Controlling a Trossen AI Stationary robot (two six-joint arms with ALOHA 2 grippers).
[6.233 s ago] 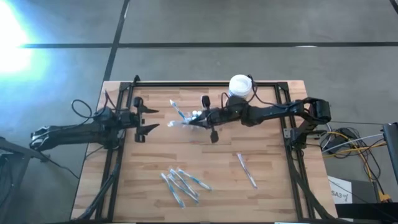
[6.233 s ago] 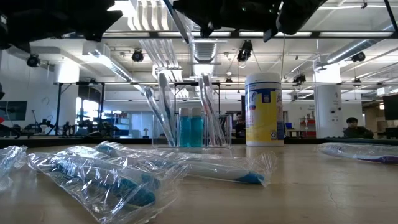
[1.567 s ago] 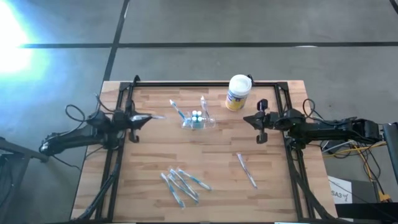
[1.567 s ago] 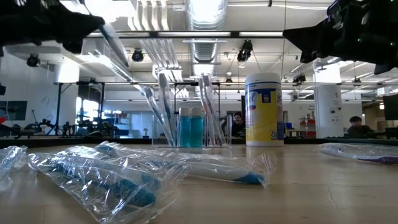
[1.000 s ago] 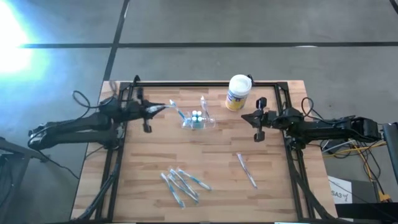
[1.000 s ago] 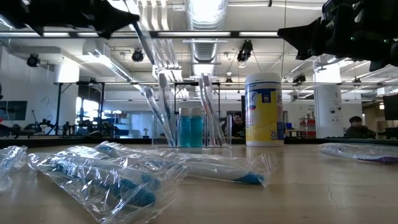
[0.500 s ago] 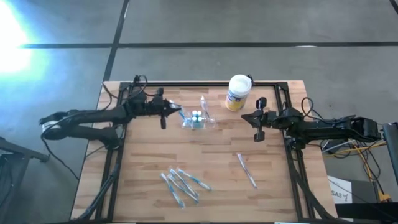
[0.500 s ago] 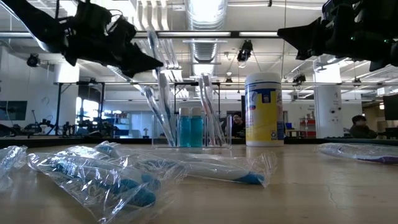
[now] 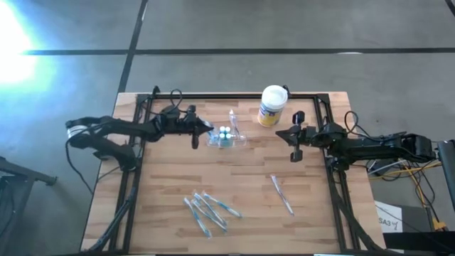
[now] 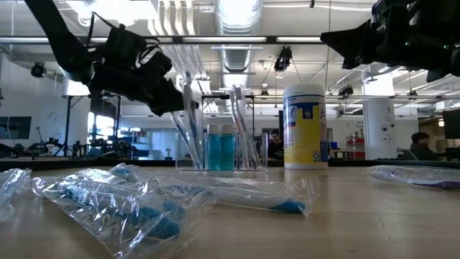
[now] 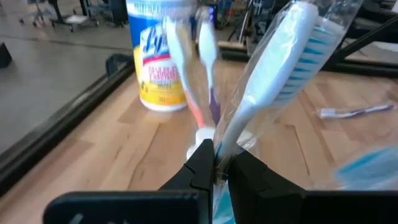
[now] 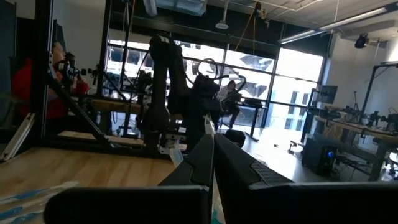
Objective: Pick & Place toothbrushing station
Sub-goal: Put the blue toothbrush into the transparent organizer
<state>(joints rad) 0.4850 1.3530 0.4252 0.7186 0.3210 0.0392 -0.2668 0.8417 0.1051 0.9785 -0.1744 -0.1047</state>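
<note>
The toothbrushing station [image 9: 227, 136] is a clear holder at the table's far middle, with toothbrushes and blue tubes standing in it; it also shows in the low view [image 10: 221, 147]. My left gripper [image 9: 205, 131] hovers just left of it, shut on a toothbrush in a clear wrapper [image 11: 273, 81]. My right gripper [image 9: 290, 135] waits shut and holding nothing above the table's right side, right of the station. My left gripper pinches the wrapped toothbrush by its handle [image 11: 225, 146] between the two fingers. The fingers come nearly level from the table's left. The brush runs onward past the fingertips and slants up, its bristled head [image 11: 309, 43] farthest out. It is lifted clear of the table.
A white canister with a yellow-blue label [image 9: 272, 105] stands right of the station at the far edge. Several wrapped toothbrushes [image 9: 208, 210] lie near the front edge, one more [image 9: 281, 194] to their right. A black frame [image 9: 227, 96] borders the table.
My left gripper has gone toward the table's right edge, up to the station, and has sunk and rolled a little, closing on the wrapped toothbrush along the way. The right arm has drawn back from the table's middle toward its right side and sunk slightly.
</note>
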